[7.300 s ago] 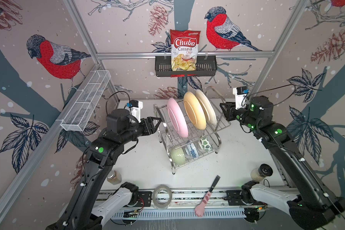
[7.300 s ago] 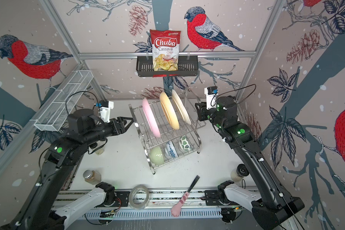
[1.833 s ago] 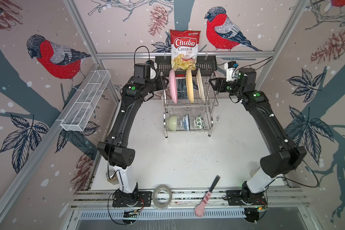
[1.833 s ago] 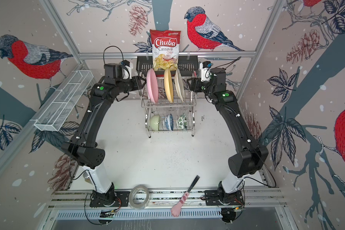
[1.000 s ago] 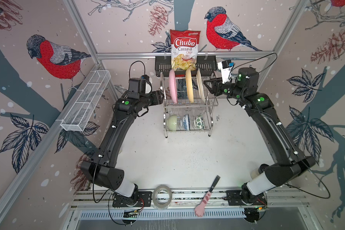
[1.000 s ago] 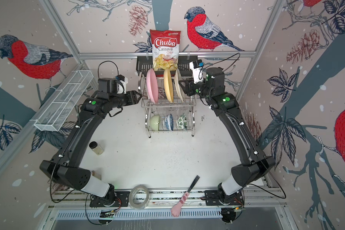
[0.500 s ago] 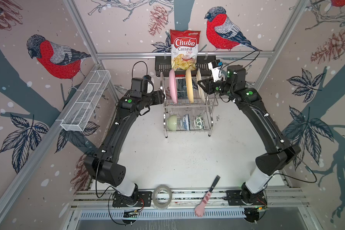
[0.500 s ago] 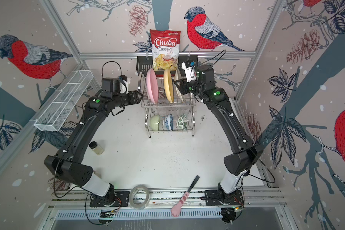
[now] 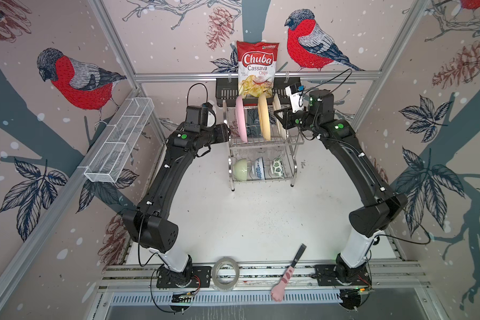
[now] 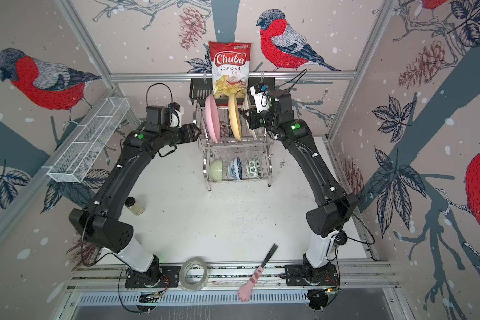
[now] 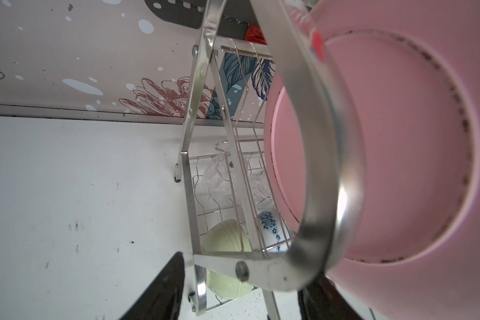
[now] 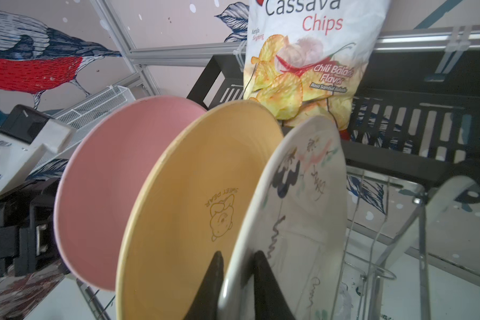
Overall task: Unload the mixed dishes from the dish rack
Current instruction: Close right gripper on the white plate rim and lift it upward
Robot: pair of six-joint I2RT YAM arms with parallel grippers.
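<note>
— How many plates are you looking at?
— You have three plates: pink [image 12: 117, 180], yellow [image 12: 183, 194], cream [image 12: 302, 207].
— And bowls?
— Three again for you: green [image 9: 240, 170], blue [image 9: 260, 171], leaf-print [image 9: 278, 167].
— Glasses?
— You can make out two glasses [image 11: 222, 171] in the left wrist view; whether there are more, you cannot tell.
— What else will you count?
— One rack [image 9: 294, 166] with two shelves [image 9: 257, 144]. One chip bag [image 9: 257, 69], one basket [image 9: 225, 92], one mesh tray [image 9: 119, 138]. At the table's [image 9: 261, 221] front edge you get one tape roll [image 9: 225, 274] and one pink-handled tool [image 9: 286, 277]; near its left edge, one jar [image 10: 135, 206] shows plainly.
</note>
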